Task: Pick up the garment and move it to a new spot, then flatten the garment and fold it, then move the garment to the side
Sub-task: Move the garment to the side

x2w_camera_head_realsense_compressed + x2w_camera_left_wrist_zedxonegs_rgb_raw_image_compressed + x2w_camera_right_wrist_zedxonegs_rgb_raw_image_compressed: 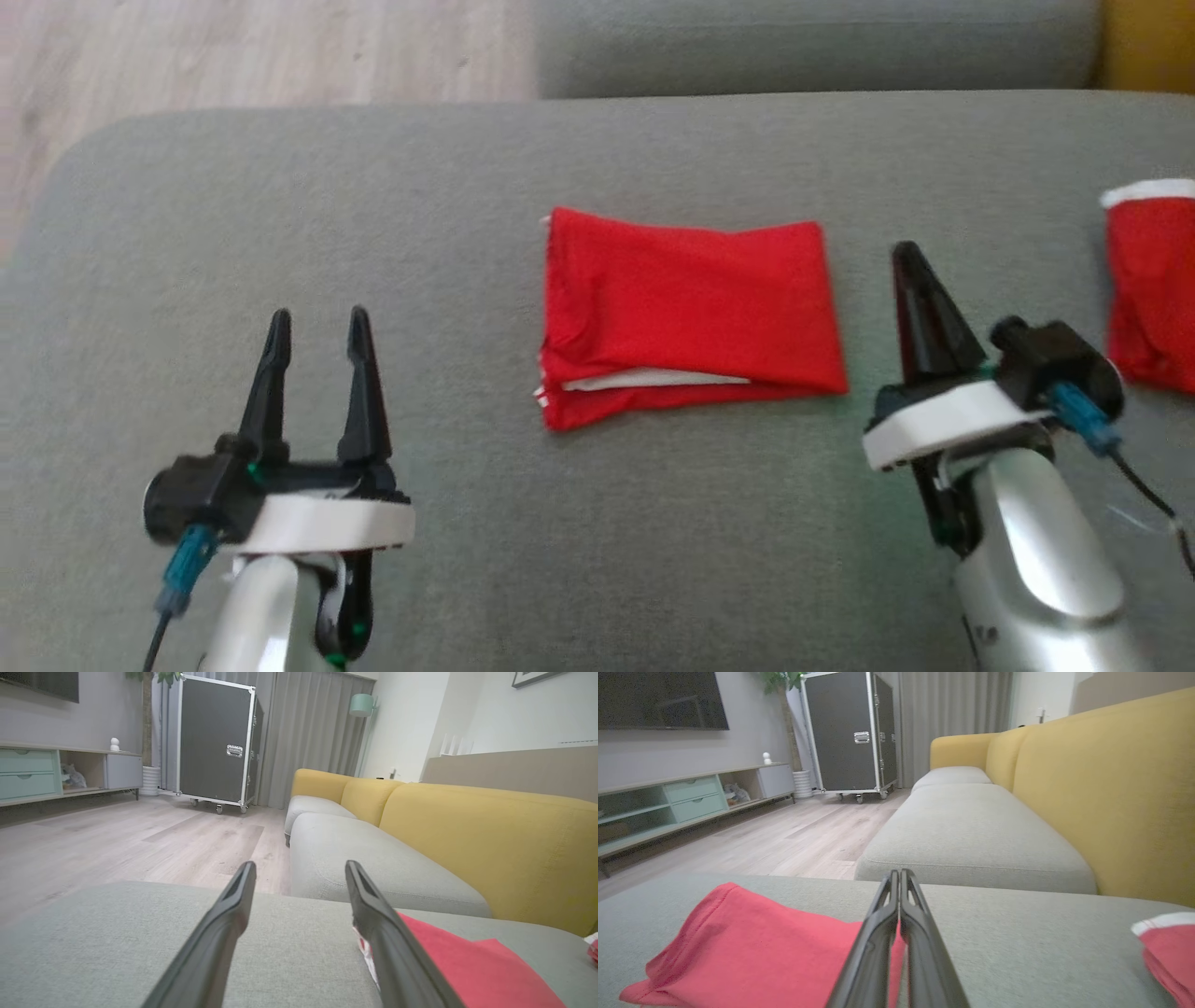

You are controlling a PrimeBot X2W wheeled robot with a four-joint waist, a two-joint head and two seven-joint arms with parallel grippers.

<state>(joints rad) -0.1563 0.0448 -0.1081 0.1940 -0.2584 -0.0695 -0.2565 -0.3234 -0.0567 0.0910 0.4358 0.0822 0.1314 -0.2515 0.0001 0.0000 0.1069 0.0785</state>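
A red garment (686, 313) lies folded into a flat rectangle at the middle of the grey cushion (560, 159), a white strip showing along its near edge. It also appears in the left wrist view as a red garment (467, 961) and in the right wrist view as a red garment (752, 947). My left gripper (317, 331) hovers open to the garment's left, nothing between its fingers (233, 905). My right gripper (906, 254) stands shut just right of the garment's right edge, its fingers (899, 896) pressed together and holding nothing.
A second red cloth with a white band (1153, 280) lies at the cushion's right edge. Behind are another grey seat (971, 826) and yellow backrests (490, 835). Wooden floor (233, 47) lies beyond the cushion's far left corner. A black wheeled case (217, 742) stands across the room.
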